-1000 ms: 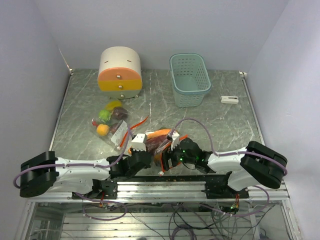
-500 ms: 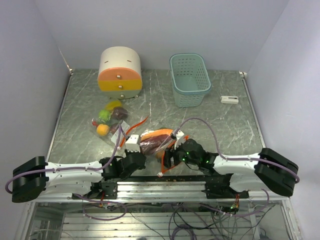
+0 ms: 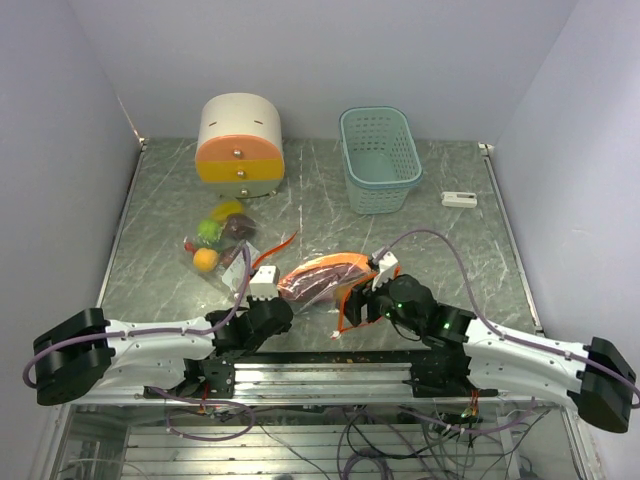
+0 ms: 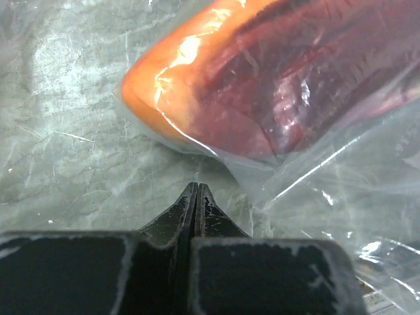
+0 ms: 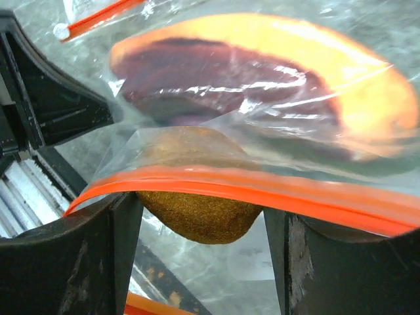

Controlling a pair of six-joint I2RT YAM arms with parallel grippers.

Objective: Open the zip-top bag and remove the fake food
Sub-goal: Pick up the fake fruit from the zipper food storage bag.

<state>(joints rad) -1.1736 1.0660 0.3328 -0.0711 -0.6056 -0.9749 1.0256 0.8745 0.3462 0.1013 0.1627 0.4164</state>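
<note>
Moved: the right arm has swung out to the right, carrying the right claw farther right, with the zip-top bag stretched out along with it; the left claw has barely shifted.
Right side: the right claw is grasping a brown piece of food through the bag's open orange zip end, and the piece fills the gap between its fingers.
Left side: the left claw is clenched, tips pressed together at the bag's left edge; I cannot tell whether film is caught there.
Bag contents: the fake food, orange and dark red, is inside the bag, near-centre on the tabletop.
Other fruits: yellow, lime-green, orange and dark, clustered to the far left of the bag.
Far edge: drawer box on the left, basket on the right.
</note>
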